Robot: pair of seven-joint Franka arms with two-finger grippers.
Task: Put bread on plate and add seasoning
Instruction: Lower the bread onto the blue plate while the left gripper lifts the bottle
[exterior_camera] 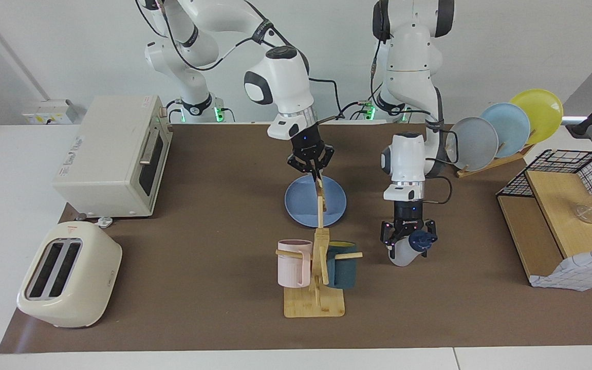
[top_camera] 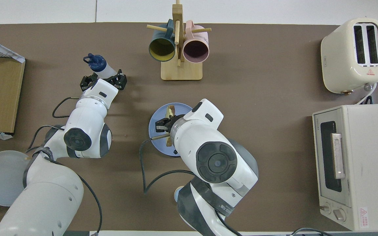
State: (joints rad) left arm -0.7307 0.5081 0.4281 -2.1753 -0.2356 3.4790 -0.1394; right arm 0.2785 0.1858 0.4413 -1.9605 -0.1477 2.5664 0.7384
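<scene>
Two arms: both over the brown mat, each with one of the task's things at its gripper.
Right gripper (exterior_camera: 314, 169): over the plate, fingers pinched on the top edge of the bread.
Bread (exterior_camera: 321, 198): hangs on edge below the right gripper, over the middle of the plate; whether its lower edge touches the plate I cannot tell.
Plate (exterior_camera: 301, 208): flat on the mat near the table's middle, nearer to the robots than the mug rack.
Left gripper (exterior_camera: 407, 247): low at the mat, toward the left arm's end of the table; its fingers stand one on each side of the seasoning bottle's body, but whether they press it or stand just clear I cannot tell.
Seasoning bottle (top_camera: 99, 66): tilted, its translucent body between the left gripper's fingers, its navy cap pointing away from the robots; beside the mug rack and well apart from the plate.
Mug rack (exterior_camera: 315, 288): wooden stand with a pink mug (exterior_camera: 292, 263) and a dark teal mug (exterior_camera: 341, 267), farther from the robots than the plate.
</scene>
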